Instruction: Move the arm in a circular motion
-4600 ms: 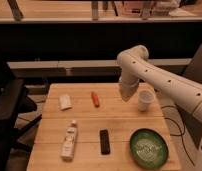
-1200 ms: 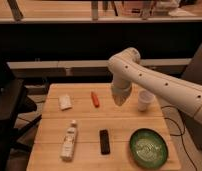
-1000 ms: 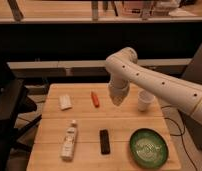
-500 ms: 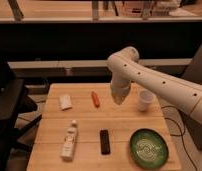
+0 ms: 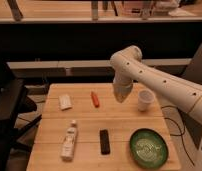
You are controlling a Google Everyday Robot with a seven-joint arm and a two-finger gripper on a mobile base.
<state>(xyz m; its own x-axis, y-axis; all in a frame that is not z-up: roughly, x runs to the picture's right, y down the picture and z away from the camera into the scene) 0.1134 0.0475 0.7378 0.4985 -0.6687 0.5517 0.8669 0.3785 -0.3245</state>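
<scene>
The cream-white arm [image 5: 159,82] with small dark dots reaches in from the right, its elbow bent at the upper middle of the view. Its lower segment hangs down over the back of the wooden table [image 5: 84,117]. The gripper [image 5: 120,95] is at the end of that segment, just left of the white cup [image 5: 145,100] and right of the orange carrot [image 5: 95,98]. It hovers above the table and touches nothing that I can see.
On the table lie a white packet [image 5: 65,102] at the back left, a white bottle [image 5: 70,140] at the front left, a black remote-like bar [image 5: 104,141] and a green bowl [image 5: 149,148] at the front right. A dark chair [image 5: 6,110] stands to the left.
Over the earlier frames the arm's elbow and lower segment swung left from above the cup, and in the last half second they have drifted slightly back to the right.
</scene>
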